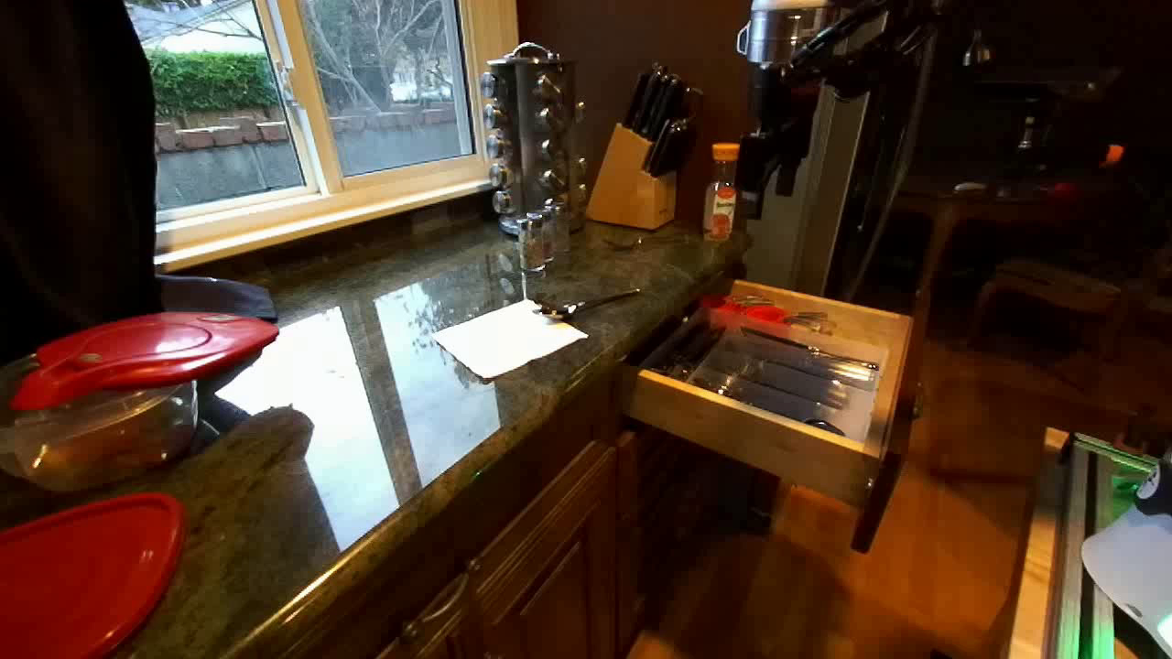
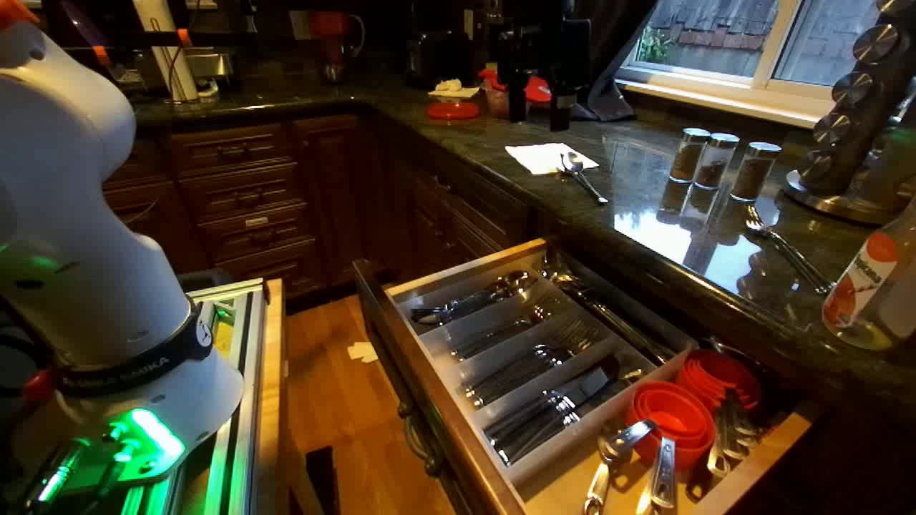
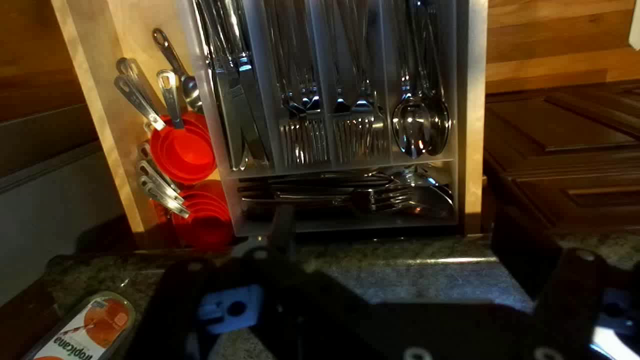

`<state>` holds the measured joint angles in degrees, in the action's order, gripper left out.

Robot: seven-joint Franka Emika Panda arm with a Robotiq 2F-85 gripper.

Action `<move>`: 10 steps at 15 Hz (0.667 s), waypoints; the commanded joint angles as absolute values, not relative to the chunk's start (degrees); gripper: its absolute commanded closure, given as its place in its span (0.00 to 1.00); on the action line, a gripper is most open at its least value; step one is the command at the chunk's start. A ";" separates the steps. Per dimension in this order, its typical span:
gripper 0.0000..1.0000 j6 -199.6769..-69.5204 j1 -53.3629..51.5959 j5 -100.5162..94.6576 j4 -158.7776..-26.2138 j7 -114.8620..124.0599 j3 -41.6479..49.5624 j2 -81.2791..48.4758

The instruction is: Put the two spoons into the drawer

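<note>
My claw [image 2: 538, 120] hangs in the air, fingers set wide apart; in the wrist view I look past it and the counter's [image 2: 472, 136] edge into the drawer [image 3: 475, 125], pulled open; its cutlery tray [image 3: 215, 115] carries knives [image 3: 237, 85], forks [image 3: 360, 120] and other spoons [image 3: 412, 125] in separate compartments, with red measuring cups [image 3: 187, 150] just beside it; a juice bottle [image 1: 721, 197] stands on the counter near the drawer; in an exterior view I see at least one fork [image 2: 778, 242] lying near that bottle; farther along, a task spoon [image 2: 577, 172] rests with its bowl on a white napkin [image 2: 537, 157] and its handle on the stone; whether a second one is nested there, I cannot tell; three spice jars [image 2: 714, 161] stand near.
</note>
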<state>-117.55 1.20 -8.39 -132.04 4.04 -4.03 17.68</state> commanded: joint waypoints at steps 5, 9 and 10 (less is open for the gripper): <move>0.00 -117.38 0.60 -8.56 -131.92 4.19 -3.50 17.65; 0.00 -118.33 -0.89 -9.29 -127.29 -6.71 -2.62 12.77; 0.00 -118.42 -1.35 -8.87 -125.20 -9.47 -2.57 10.61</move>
